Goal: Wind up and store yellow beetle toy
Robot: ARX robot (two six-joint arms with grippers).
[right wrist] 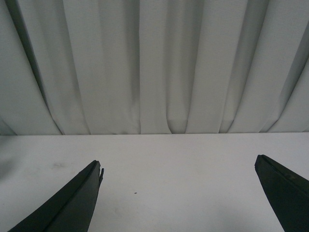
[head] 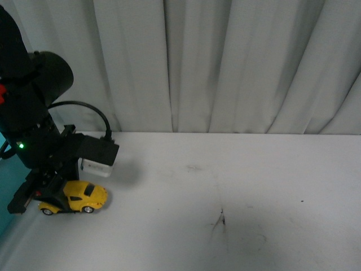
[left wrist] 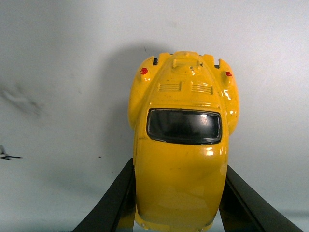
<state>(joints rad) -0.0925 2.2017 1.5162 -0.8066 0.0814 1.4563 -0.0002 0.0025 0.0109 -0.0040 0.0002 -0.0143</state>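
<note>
Front view: my left tool (head: 52,199) is at the white counter's (head: 254,186) left edge, on the glossy yellow beetle toy car (head: 79,196), whose long axis runs left-right. A dark scuff (head: 221,220) lies well apart.
Left wrist view: black fingers (left wrist: 113,203) clamp its flanks, and the red-lit, vented end points away.
Right wrist view: my right tool (right wrist: 178,162) gapes wide, facing a pleated white curtain (right wrist: 154,67).
</note>
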